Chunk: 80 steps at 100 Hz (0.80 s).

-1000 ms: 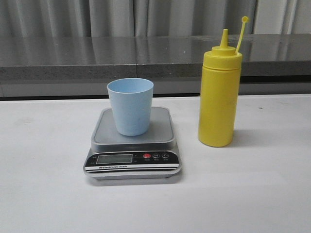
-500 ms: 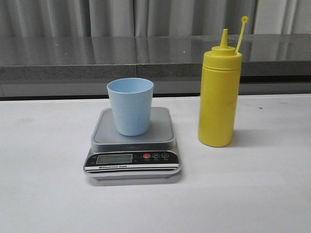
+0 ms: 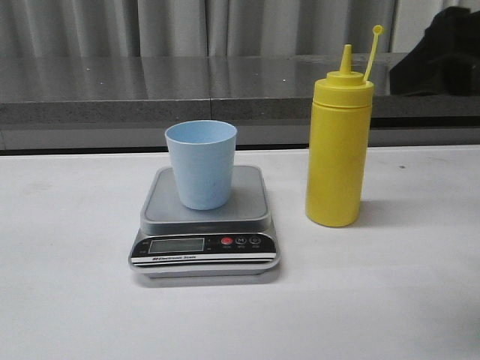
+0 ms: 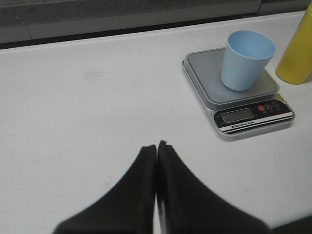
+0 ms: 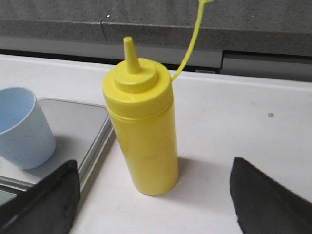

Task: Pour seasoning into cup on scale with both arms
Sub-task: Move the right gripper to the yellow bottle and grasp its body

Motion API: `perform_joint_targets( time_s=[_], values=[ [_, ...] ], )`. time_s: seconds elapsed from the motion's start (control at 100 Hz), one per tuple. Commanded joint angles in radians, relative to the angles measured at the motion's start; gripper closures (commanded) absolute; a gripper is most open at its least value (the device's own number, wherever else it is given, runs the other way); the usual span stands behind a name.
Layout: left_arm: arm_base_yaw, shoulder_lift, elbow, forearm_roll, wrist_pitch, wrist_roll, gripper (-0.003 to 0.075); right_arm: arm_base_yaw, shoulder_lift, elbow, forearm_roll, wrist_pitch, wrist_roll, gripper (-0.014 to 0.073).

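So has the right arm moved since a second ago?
Yes. The right arm has come into the front view at the upper right, beyond the unmoved yellow bottle; earlier that corner was clear.

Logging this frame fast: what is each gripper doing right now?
Left gripper: closed, holding nothing.
Right gripper: open, fingers still short of the seasoning bottle, not touching it.

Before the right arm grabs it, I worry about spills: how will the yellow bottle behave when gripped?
The seasoning stands tall on a narrow base, so a sideways nudge could tip it. Its smooth plastic wall may slip or give under squeeze. The nozzle looks uncapped, so squeezing might squirt.
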Motion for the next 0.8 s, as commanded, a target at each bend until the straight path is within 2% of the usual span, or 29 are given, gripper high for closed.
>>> perform_joint_targets(
  time_s=[0.0,0.24,0.53,0.79],
  values=[
    [0.006,0.011,-0.028,-0.004,-0.082,-0.010,0.0740,0.016,0.044,-0.033,-0.017,-0.154,-0.007,-0.0028],
    [0.006,0.011,-0.028,-0.004,-0.082,-0.010,0.0740,0.032,0.211,-0.033,-0.024,-0.316,-0.007,-0.0028],
    [0.006,0.011,-0.028,-0.004,-0.082,-0.010,0.0740,0.032,0.412,-0.033,-0.024,-0.659,-0.007,-0.0028],
    [0.006,0.011,-0.028,-0.004,-0.082,-0.010,0.0740,0.032,0.543,-0.033,-0.024,-0.806,-0.005,-0.0028]
  ],
)
